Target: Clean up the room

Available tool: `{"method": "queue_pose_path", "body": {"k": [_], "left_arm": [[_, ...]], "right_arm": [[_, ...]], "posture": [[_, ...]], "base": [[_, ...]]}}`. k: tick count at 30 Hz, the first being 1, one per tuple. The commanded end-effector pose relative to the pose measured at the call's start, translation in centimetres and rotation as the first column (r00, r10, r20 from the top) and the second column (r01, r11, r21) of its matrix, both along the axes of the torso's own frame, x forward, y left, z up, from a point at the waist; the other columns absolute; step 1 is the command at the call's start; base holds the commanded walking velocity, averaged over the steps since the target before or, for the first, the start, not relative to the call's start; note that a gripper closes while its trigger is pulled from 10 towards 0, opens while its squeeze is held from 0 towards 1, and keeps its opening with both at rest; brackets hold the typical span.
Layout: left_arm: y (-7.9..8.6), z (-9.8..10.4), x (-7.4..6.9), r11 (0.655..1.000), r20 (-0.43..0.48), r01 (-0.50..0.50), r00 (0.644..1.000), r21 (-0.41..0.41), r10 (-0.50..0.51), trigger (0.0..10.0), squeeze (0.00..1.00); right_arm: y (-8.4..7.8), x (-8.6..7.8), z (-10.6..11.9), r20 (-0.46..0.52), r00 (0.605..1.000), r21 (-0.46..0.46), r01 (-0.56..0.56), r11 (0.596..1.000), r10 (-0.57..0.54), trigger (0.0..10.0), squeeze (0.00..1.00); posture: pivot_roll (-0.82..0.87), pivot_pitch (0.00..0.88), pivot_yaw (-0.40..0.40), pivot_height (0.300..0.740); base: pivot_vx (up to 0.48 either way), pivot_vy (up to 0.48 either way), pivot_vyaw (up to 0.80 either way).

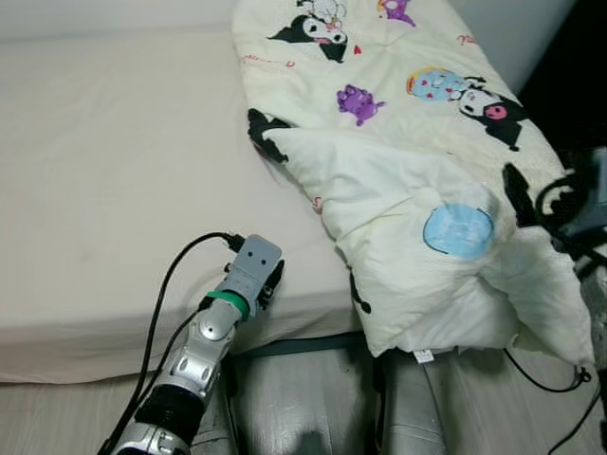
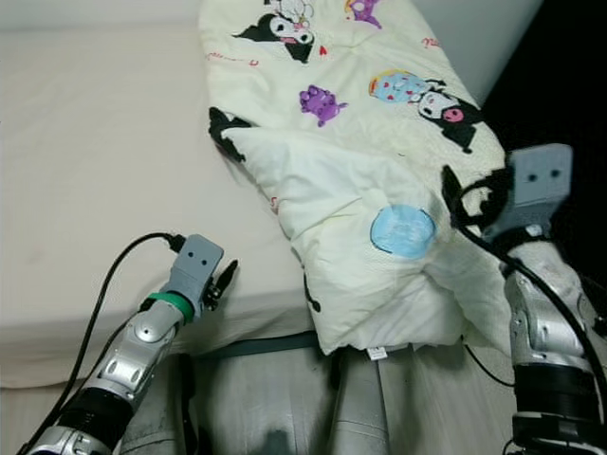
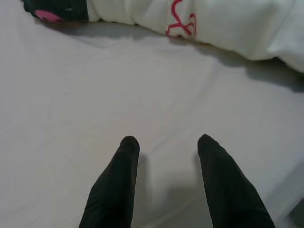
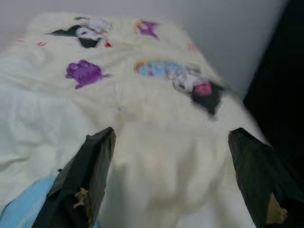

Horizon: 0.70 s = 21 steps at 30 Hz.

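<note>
A cream quilt (image 1: 398, 161) printed with cartoon figures lies bunched along the right side of the bed (image 1: 114, 171), its near end hanging over the front edge. My right gripper (image 4: 172, 135) hovers at the quilt's right edge, open, fingers (image 4: 90, 175) spread wide with the fabric just beyond them. My left gripper (image 3: 166, 141) sits low over the bare beige sheet near the bed's front edge, open with nothing between its fingers (image 3: 121, 180). It is a short way left of the quilt's folded corner (image 1: 285, 142).
The left half of the mattress is bare sheet. Pale wooden floor (image 1: 303, 398) runs along the bed's front, where my grey legs (image 1: 408, 408) stand. A dark gap (image 2: 569, 76) lies right of the bed, a white wall behind. Black cables (image 1: 161, 294) trail from both arms.
</note>
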<state>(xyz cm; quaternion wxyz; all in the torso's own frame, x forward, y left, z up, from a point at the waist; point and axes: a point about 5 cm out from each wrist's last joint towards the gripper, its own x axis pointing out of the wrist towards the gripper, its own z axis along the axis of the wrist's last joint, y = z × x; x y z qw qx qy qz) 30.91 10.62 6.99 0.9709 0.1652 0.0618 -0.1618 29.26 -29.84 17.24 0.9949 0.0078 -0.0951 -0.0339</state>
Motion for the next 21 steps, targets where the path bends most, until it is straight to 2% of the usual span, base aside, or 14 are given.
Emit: {"method": "queue_pose_path", "body": {"k": [1, 2, 5, 6, 7, 8, 10, 11, 12, 14, 16, 17, 21], "left_arm": [[0.4, -1.0, -0.5, 1.000, -0.035, -0.009, 0.999, 0.018, 0.009, 10.0, 0.00], [0.4, -1.1, -0.6, 1.000, -0.038, -0.010, 0.999, 0.019, 0.010, 10.0, 0.00], [0.4, -1.1, -0.6, 1.000, -0.039, -0.010, 0.999, 0.019, 0.011, 10.0, 0.00], [0.2, -1.1, -0.6, 1.000, -0.043, 0.002, 0.999, 0.019, -0.002, 10.0, 0.00], [0.1, -1.1, -0.6, 1.000, -0.043, 0.009, 0.999, 0.021, -0.008, 10.0, 0.00], [0.1, -1.0, -0.5, 1.000, -0.043, 0.012, 0.999, 0.022, -0.011, 10.0, 0.00], [0.1, -1.0, -0.5, 1.000, -0.043, 0.012, 0.999, 0.022, -0.011, 10.0, 0.00], [0.1, -1.0, -0.5, 1.000, -0.042, 0.013, 0.999, 0.023, -0.013, 10.0, 0.00], [0.1, -1.0, -0.5, 1.000, -0.042, 0.013, 0.999, 0.023, -0.013, 10.0, 0.00], [0.4, -0.8, -0.3, 1.000, -0.038, 0.004, 0.999, 0.026, -0.003, 10.0, 0.00], [0.4, -0.8, -0.3, 1.000, -0.038, 0.004, 0.999, 0.026, -0.003, 10.0, 0.00], [0.6, -0.7, -0.3, 1.000, -0.037, 0.000, 0.999, 0.028, 0.001, 10.0, 0.00], [0.8, -0.8, -0.4, 1.000, -0.037, -0.007, 0.999, 0.030, 0.008, 10.0, 0.00]], "right_arm": [[-0.8, -0.7, -0.5, 0.009, 0.999, 0.072, 0.045, 0.996, -0.045, 10.0, 0.00], [-1.2, -1.5, -1.9, 0.026, 0.995, 0.169, 0.091, 0.981, -0.097, 10.0, 0.00], [-1.2, -1.6, -2.1, 0.029, 0.993, 0.181, 0.106, 0.978, -0.113, 10.0, 0.00], [-1.0, -2.0, -4.8, -0.017, 0.999, 0.392, 0.047, 0.919, -0.044, 10.0, 0.00], [-0.7, -2.0, -5.7, -0.017, 1.000, 0.500, -0.006, 0.866, 0.017, 10.0, 0.00], [-0.5, -1.9, -6.2, -0.007, 0.998, 0.563, -0.044, 0.825, 0.058, 10.0, 0.00], [-0.5, -1.9, -6.2, -0.007, 0.998, 0.563, -0.044, 0.825, 0.058, 10.0, 0.00], [-0.4, -1.8, -6.3, 0.001, 0.997, 0.587, -0.063, 0.807, 0.077, 10.0, 0.00], [-0.4, -1.8, -6.3, 0.001, 0.997, 0.587, -0.063, 0.807, 0.077, 10.0, 0.00], [-0.2, -0.9, -6.6, -0.004, 0.992, 0.639, -0.096, 0.763, 0.128, 10.0, 0.00], [-0.2, -0.9, -6.6, -0.004, 0.992, 0.639, -0.096, 0.763, 0.128, 10.0, 0.00], [-0.1, -0.6, -6.8, -0.012, 0.989, 0.658, -0.101, 0.746, 0.144, 10.0, 0.00], [0.1, 0.0, -7.4, -0.036, 0.985, 0.657, -0.105, 0.746, 0.170, 10.0, 0.00]], "posture": [[-0.03, 0.071, 0.051, 0.535], [-0.03, 0.072, 0.053, 0.535], [-0.03, 0.072, 0.053, 0.535], [-0.03, 0.076, 0.072, 0.535], [-0.03, 0.077, 0.076, 0.535], [-0.03, 0.076, 0.077, 0.535], [-0.03, 0.076, 0.077, 0.535], [-0.03, 0.076, 0.077, 0.535], [-0.03, 0.076, 0.077, 0.535], [-0.01, 0.081, 0.074, 0.535], [-0.01, 0.081, 0.074, 0.535], [-0.01, 0.081, 0.074, 0.535], [0.01, 0.084, 0.075, 0.535]], "base": [[0.000, 0.000, 0.00], [0.000, 0.000, 0.00], [0.000, 0.000, 0.00], [0.000, 0.000, 0.00], [0.000, 0.000, 0.00], [0.000, 0.000, 0.00], [0.000, 0.000, 0.00], [0.000, 0.000, 0.00], [0.000, 0.000, 0.00], [0.000, 0.000, 0.00], [0.000, 0.000, 0.00], [0.000, 0.000, 0.00], [0.000, 0.000, 0.00]]}}
